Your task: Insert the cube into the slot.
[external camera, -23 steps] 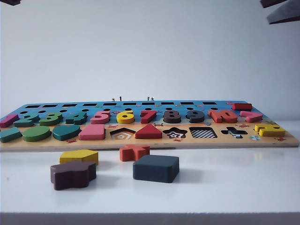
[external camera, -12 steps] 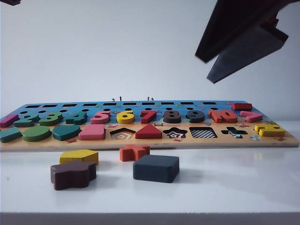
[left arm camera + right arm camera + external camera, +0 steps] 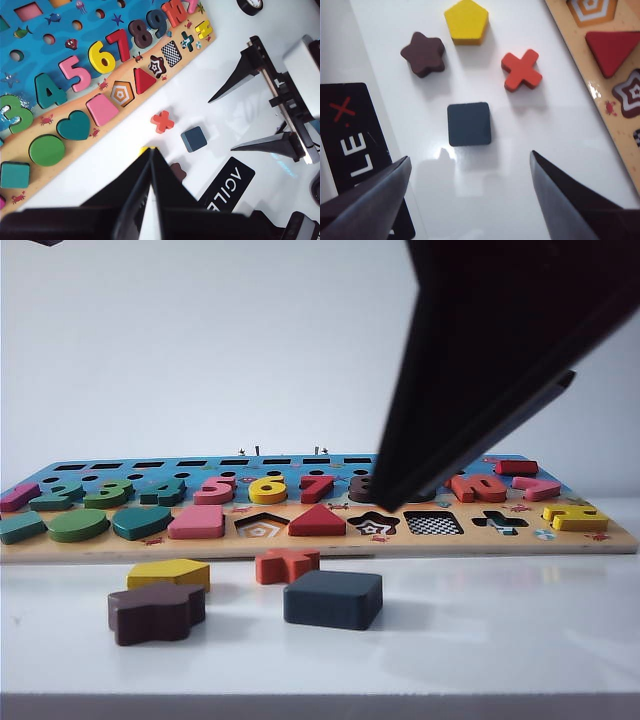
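1. Above the white desk hangs the right pincer, its fingers spread wide and holding nothing.
2. Just ahead of its open tips lies the cube — flat on the desk, touched by neither finger.
3. Beyond the cube sit the brown star, yellow pentagon and orange cross, with the puzzle board off to one side.
4. Well apart, the left pincer has its fingers pressed together — empty.
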